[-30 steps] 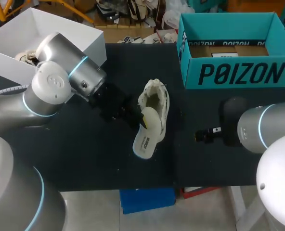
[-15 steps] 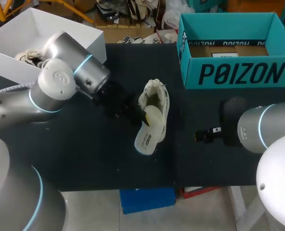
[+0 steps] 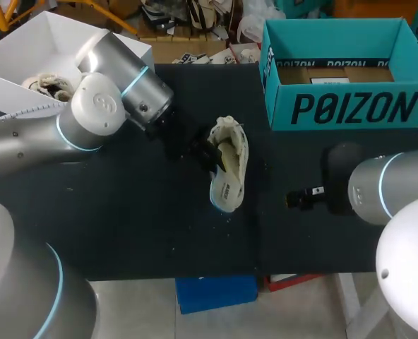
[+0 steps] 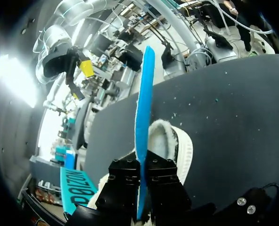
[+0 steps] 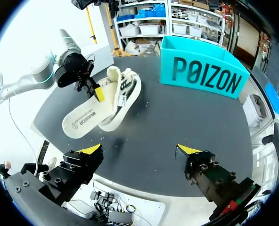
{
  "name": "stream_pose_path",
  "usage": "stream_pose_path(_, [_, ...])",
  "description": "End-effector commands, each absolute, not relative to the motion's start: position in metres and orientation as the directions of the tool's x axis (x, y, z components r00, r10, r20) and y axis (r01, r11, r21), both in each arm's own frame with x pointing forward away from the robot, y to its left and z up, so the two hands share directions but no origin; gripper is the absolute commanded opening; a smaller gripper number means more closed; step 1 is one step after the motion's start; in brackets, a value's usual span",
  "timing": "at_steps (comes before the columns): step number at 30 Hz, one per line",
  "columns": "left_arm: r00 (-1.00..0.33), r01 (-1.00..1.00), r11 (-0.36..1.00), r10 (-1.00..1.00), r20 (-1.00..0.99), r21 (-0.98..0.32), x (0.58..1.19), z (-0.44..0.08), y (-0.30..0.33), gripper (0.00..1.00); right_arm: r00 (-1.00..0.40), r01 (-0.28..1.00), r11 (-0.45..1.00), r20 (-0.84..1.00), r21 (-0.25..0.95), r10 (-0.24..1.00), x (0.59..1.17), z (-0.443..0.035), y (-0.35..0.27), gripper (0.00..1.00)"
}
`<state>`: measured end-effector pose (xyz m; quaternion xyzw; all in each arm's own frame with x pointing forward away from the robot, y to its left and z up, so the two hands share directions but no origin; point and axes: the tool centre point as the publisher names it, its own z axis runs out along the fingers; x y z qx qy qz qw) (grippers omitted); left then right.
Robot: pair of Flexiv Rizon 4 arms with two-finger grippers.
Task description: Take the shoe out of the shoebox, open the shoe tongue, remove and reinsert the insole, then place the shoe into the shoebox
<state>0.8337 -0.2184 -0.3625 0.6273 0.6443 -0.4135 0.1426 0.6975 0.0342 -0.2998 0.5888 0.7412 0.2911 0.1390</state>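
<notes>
A cream shoe (image 3: 235,140) stands upright in the middle of the black table (image 3: 124,226). My left gripper (image 3: 210,155) is shut on the shoe's insole (image 3: 225,186), which leans across the shoe's opening with its free end hanging toward the table's front. In the left wrist view the insole (image 4: 143,108) stands edge-on between the dark fingers (image 4: 123,181), blue underside showing, with the shoe (image 4: 170,141) just beyond. The right wrist view shows shoe (image 5: 123,96), insole (image 5: 85,120) and left gripper (image 5: 93,90) far ahead of my open, empty right gripper (image 5: 139,150). My right gripper (image 3: 297,199) is near the table's right front.
The teal shoebox (image 3: 347,70) stands open at the back right; it is also in the right wrist view (image 5: 203,70). A white box (image 3: 46,42) at the back left holds another shoe (image 3: 50,85). Bare table lies between the shoe and my right arm.
My left arm has swung away from the table's front and to the right, carrying the insole closer over the shoe's opening. The right arm has not moved.
</notes>
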Motion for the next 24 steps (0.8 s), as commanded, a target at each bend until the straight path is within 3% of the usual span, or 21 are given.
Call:
stream_pose_path(1, [-0.174, 0.927, -0.119, 0.703, -0.690, -0.355, 0.844, -0.366, -0.224, 0.00, -0.266, 0.789, 0.135, 0.136, 0.599, 0.954, 0.697, -0.302, 0.035, 1.00])
stream_pose_path(24, [-0.186, 0.945, -0.037, 0.759, -0.624, -0.326, 0.868, -0.370, -0.219, 0.00, -0.266, 0.789, 0.135, 0.136, 0.599, 0.954, 0.697, -0.302, 0.035, 1.00])
